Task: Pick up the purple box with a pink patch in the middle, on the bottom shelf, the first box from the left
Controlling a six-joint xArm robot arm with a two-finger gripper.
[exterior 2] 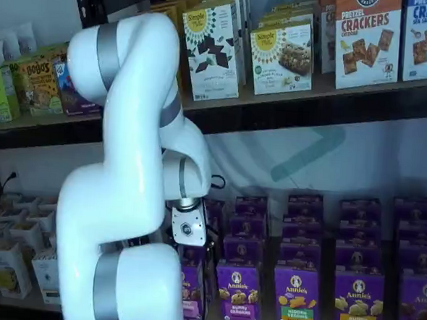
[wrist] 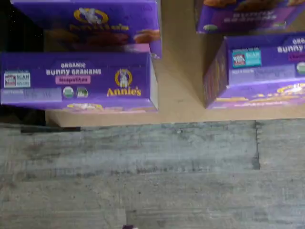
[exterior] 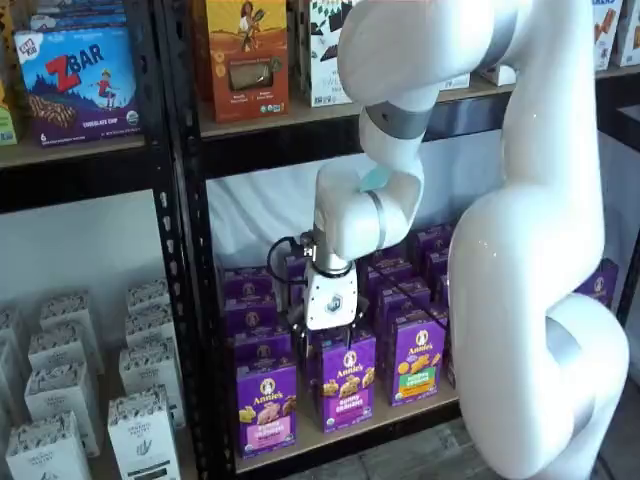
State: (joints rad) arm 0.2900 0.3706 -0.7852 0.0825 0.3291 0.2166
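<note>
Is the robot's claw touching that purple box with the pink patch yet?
Apart. A shelf view shows the gripper hanging above and behind the purple box.

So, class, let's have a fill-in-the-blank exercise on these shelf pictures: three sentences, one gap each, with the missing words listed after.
1. The purple box at the front of the bottom shelf has a ____ band across its front.
2. The brand name printed on it is ____.
3. The gripper hangs ____ the rows of purple boxes, holding nothing.

Missing words: pink; Annie's; above
</note>
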